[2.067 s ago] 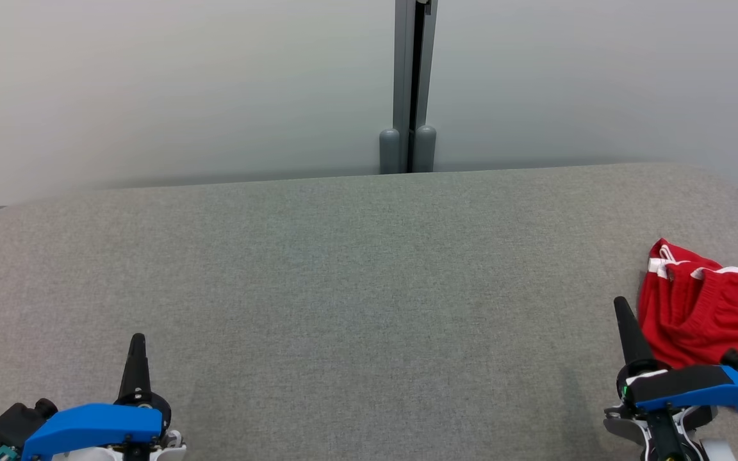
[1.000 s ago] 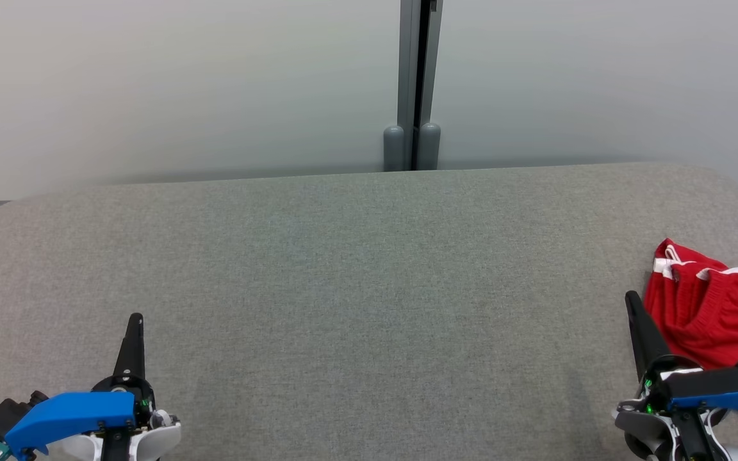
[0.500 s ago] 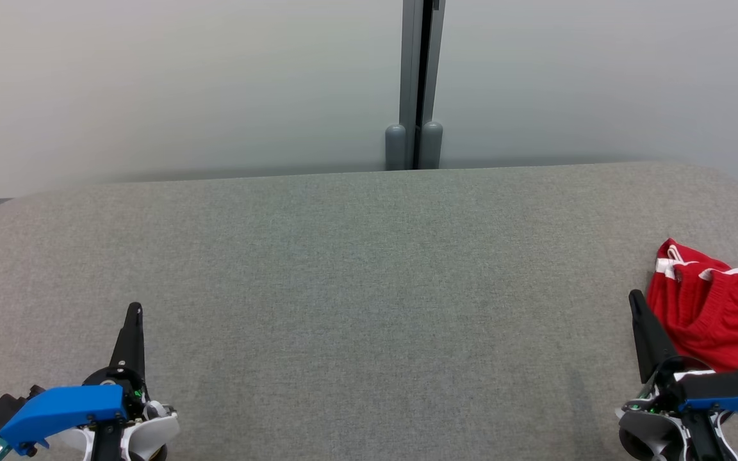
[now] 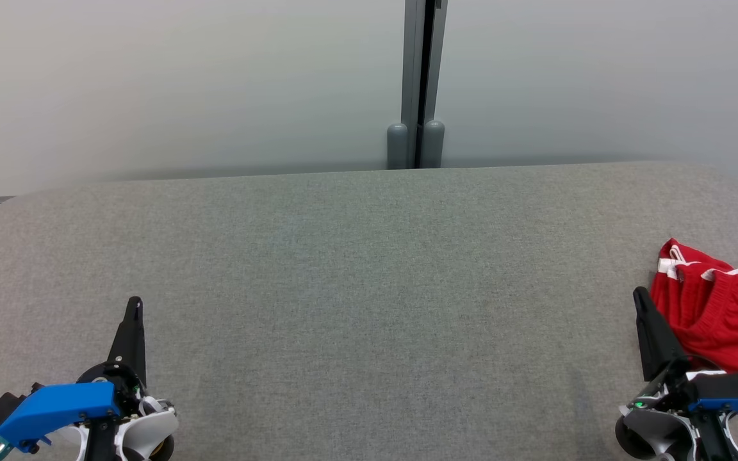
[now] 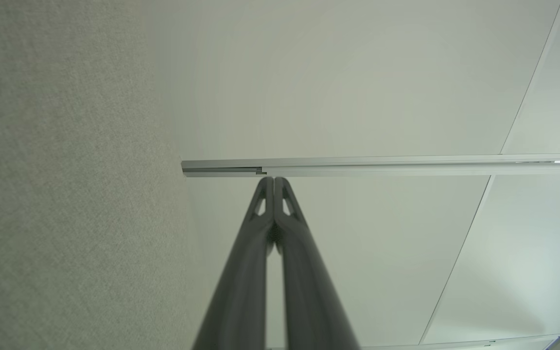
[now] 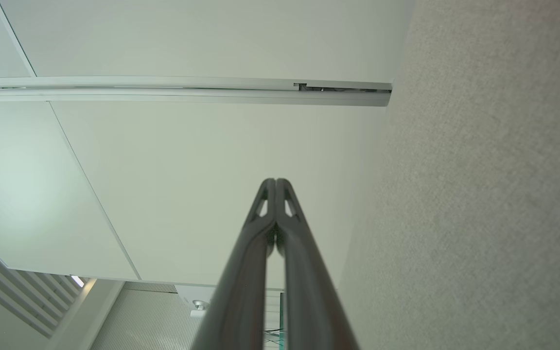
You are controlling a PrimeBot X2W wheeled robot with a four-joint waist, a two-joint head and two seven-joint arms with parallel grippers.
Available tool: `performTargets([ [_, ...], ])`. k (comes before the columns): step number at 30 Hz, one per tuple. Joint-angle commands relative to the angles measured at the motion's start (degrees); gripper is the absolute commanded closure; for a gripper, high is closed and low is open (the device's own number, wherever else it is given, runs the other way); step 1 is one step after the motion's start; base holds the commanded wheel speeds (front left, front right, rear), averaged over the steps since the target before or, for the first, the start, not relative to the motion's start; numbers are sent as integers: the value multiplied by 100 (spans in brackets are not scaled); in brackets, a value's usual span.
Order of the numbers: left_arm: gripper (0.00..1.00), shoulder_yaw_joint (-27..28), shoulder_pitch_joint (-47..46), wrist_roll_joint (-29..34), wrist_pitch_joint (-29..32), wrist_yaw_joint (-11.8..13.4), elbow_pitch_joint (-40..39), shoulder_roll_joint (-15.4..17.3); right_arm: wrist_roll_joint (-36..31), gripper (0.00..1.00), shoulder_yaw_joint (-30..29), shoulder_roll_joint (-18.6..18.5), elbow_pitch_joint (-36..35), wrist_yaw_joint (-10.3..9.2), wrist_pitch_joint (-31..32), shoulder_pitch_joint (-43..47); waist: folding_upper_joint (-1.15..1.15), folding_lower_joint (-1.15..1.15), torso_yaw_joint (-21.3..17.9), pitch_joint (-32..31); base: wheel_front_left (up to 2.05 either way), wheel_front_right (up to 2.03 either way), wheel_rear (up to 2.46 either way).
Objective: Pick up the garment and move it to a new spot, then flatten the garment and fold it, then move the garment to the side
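As rt fingers sit closed, garment lies just to their rt

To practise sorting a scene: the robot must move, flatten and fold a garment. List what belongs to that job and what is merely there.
Belongs to the job: grey table; red garment, bunched at its right edge; right gripper, shut, near the garment; left gripper, shut.
Merely there: pale wall panels; grey post behind the table.
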Motion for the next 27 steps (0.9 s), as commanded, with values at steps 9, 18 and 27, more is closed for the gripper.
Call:
performTargets([
  [9,100,8,-54,-12,30,-8,-35,-16,16,100,-16,-42,-26,2,25,81,-1,0,0,0,0,0,0],
  [18,100,8,-53,-12,30,-8,-34,-16,16,100,-15,-42,-25,2,24,81,-1,0,0,0,0,0,0],
  [27,100,7,-53,-13,29,-8,-34,-16,16,100,-15,-42,-25,2,24,81,-1,0,0,0,0,0,0],
])
